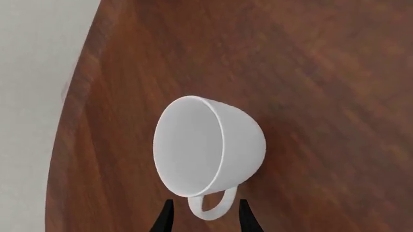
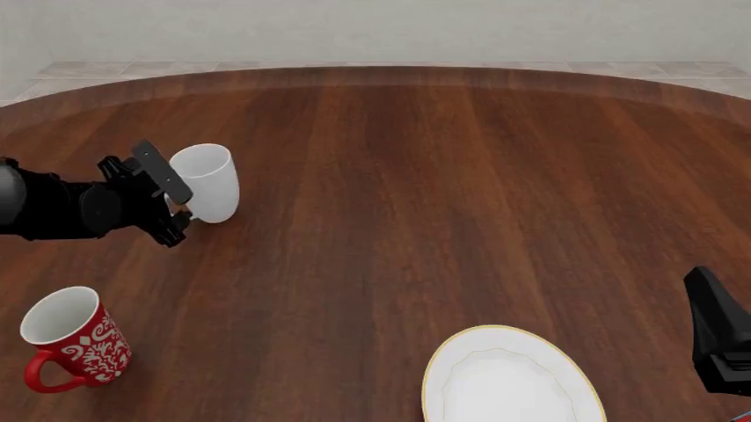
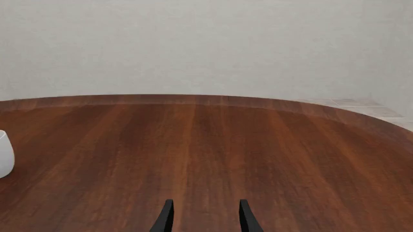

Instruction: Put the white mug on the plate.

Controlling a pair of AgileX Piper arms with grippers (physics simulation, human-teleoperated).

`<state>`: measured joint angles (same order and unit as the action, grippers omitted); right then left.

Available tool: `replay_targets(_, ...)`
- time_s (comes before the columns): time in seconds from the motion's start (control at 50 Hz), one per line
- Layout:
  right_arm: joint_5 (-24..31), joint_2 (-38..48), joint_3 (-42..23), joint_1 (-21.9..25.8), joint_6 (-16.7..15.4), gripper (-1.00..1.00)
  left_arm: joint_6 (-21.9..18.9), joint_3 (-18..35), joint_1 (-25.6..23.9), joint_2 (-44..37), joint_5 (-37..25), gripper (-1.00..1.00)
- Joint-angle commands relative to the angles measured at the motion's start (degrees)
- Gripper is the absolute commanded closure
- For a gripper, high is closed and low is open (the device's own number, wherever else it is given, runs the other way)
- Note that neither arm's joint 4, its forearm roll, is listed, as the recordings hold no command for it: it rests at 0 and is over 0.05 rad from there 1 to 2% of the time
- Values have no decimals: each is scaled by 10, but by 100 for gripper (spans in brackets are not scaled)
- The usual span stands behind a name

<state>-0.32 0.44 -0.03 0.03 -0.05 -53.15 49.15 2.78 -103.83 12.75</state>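
Left wrist view, as I logged it: the white mug (image 1: 210,152) sat on the dark wooden tabletop (image 1: 310,72) near its curved edge, its open mouth turned towards the camera and its loop handle lying between the two dark fingertips of the left end effector (image 1: 204,218); the fingertips (image 1: 165,220) stood spread on either side of the handle, apart from it, so I recorded that end effector as open and gripping nothing. Front view: the white mug (image 2: 207,183) stood on the tabletop (image 2: 446,193) at far left, with the left end effector (image 2: 176,207) just beside it on its near-left side, the black arm entering from the left edge; I could not tell from here whether anything touched the mug. A red mug (image 2: 76,347) with a white pattern stood at the near-left corner, well apart from the white mug. The plate (image 2: 513,378), white with a thin gold rim, lay at the near edge right of centre, bare, well apart from both mugs. The right arm (image 2: 722,343) showed only as a dark block at the right edge. Right wrist view: the right end effector (image 3: 204,217) hung over bare tabletop (image 3: 213,145), fingertips (image 3: 244,215) parted, holding nothing; a sliver of the white mug (image 3: 4,159) appeared at the frame edge.
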Motion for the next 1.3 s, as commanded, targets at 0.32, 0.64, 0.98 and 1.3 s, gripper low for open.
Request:
replay_targets(0.32, 1, 0, -1, 0, 1, -100, 8, 13, 9, -38, 9, -100)
replay_targets(0.64, 1, 0, -1, 0, 0, -100, 12, 15, 18, -38, -7, 100)
replay_targets(0.98, 1, 0, -1, 0, 0, -100, 12, -21, 22, 52, -45, 100)
replay_targets(1.3, 1, 0, -1, 0, 0, -100, 17, -61, 10, 169, -103, 100)
